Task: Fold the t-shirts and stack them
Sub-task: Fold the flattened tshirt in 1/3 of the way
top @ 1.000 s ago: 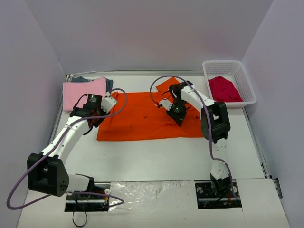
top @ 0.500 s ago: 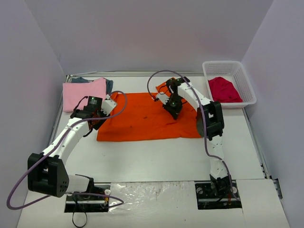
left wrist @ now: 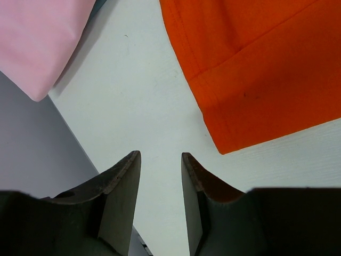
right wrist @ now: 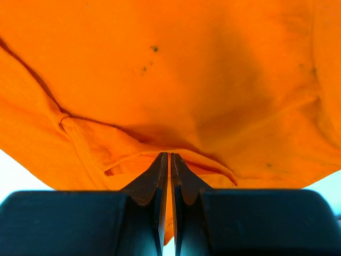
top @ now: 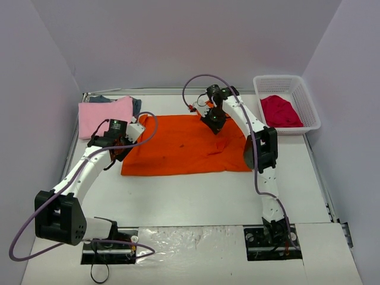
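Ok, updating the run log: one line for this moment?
left tool: open, empty, over table | right tool: shut, empty, over orange t-shirt | pink t-shirt: folded, far left

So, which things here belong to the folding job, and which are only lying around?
Job in hand:
orange t-shirt, under the right gripper
pink t-shirt
dark blue-grey t-shirt, at the pink one's far edge
red t-shirt
left gripper, open

Lying around:
white basket, holding the red t-shirt
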Controlling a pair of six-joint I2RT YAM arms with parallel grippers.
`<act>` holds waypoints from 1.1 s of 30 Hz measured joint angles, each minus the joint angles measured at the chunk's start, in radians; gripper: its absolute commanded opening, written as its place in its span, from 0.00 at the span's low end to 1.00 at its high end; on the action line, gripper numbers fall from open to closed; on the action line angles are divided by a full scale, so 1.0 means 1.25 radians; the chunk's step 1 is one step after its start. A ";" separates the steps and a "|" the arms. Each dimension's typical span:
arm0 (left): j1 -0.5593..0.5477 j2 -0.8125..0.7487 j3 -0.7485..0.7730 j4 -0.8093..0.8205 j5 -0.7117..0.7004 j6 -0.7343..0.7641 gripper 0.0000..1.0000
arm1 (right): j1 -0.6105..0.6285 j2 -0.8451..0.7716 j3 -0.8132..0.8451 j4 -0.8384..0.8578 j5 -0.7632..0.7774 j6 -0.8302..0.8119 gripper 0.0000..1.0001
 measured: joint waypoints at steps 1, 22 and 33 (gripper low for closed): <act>0.000 0.000 0.000 0.000 0.000 -0.001 0.35 | 0.000 -0.005 -0.008 0.001 0.001 0.000 0.02; 0.000 -0.001 -0.009 0.004 0.019 -0.005 0.36 | 0.006 -0.281 -0.494 0.078 -0.011 0.029 0.02; 0.000 -0.004 -0.021 0.011 0.021 -0.006 0.36 | 0.043 -0.210 -0.489 0.118 -0.023 0.046 0.01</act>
